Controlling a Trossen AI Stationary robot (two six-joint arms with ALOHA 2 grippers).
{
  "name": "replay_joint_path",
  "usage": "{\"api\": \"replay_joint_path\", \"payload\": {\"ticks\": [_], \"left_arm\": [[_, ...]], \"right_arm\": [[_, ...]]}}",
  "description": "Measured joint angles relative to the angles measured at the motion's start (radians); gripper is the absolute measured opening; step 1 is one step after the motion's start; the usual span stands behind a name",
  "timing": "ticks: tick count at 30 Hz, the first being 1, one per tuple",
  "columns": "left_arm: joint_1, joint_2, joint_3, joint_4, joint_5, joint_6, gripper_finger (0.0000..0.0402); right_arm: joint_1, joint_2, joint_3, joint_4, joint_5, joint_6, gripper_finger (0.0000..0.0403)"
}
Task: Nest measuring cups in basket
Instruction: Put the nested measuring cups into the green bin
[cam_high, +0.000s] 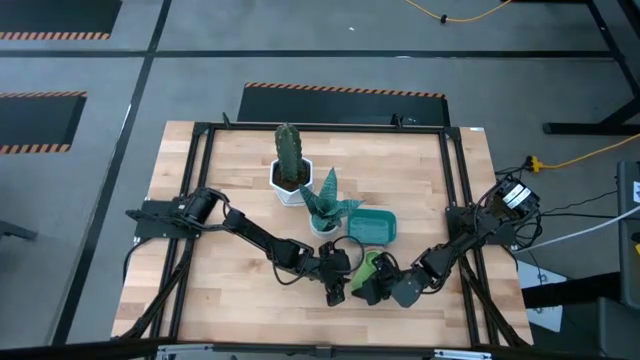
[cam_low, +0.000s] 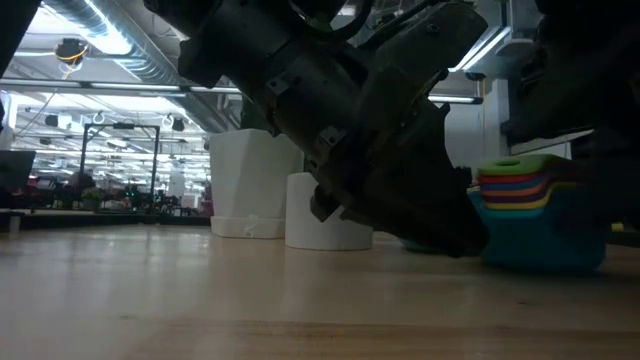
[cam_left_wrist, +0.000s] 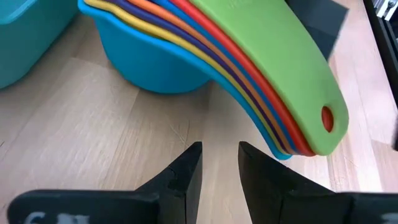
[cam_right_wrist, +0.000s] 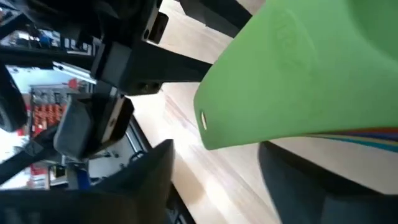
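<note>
**A:** Measuring cups (cam_left_wrist: 261, 81) — where do you have them?

**B:** From my station, going big to small: the wooden table (cam_high: 230, 180) first, with a white hexagonal cactus pot (cam_high: 289, 184) and a smaller white pot (cam_high: 325, 224) holding a spiky green plant near its middle. The teal basket (cam_high: 372, 226) sits just beside that smaller pot, towards the right arm's side. The cups are a nested stack standing on the tabletop just in front of the basket, not inside it. I see a blue bowl at the bottom, then yellow, orange, purple and red layers, and the green one on top with a hole in its handle.

**A:** And the arms?

**B:** Both meet at the stack. In the overhead view the left gripper (cam_high: 337, 282) is just beside the cups on their left, the right gripper (cam_high: 378, 284) on their right. The low view is mostly filled by dark arm hardware, with the stack visible at its right.

**A:** End effectors?

**B:** On my left wrist feed the left gripper's fingers (cam_left_wrist: 186, 174) stand narrowly parted, empty, pointing at bare wood beneath the handles. On the right wrist feed the right gripper's fingers (cam_right_wrist: 149, 180) stand apart on either side of the green handle; I can't tell whether they touch it, so I won't call it a grip.
</note>
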Motion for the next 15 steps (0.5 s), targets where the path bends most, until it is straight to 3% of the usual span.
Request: {"api": "replay_joint_path", "payload": {"ticks": [4,7,15], "left_arm": [[0.000,0.000,0.000,0.000,0.000,0.000,0.0097],[0.000,0.000,0.000,0.000,0.000,0.000,0.0097],[0.000,0.000,0.000,-0.001,0.000,0.008,0.0097]], "right_arm": [[0.000,0.000,0.000,-0.014,-0.001,-0.011,0.0308],[0.006,0.000,0.000,-0.022,-0.013,-0.011,0.0342],[0.023,0.000,0.000,-0.029,-0.077,-0.021,0.0353]]}}
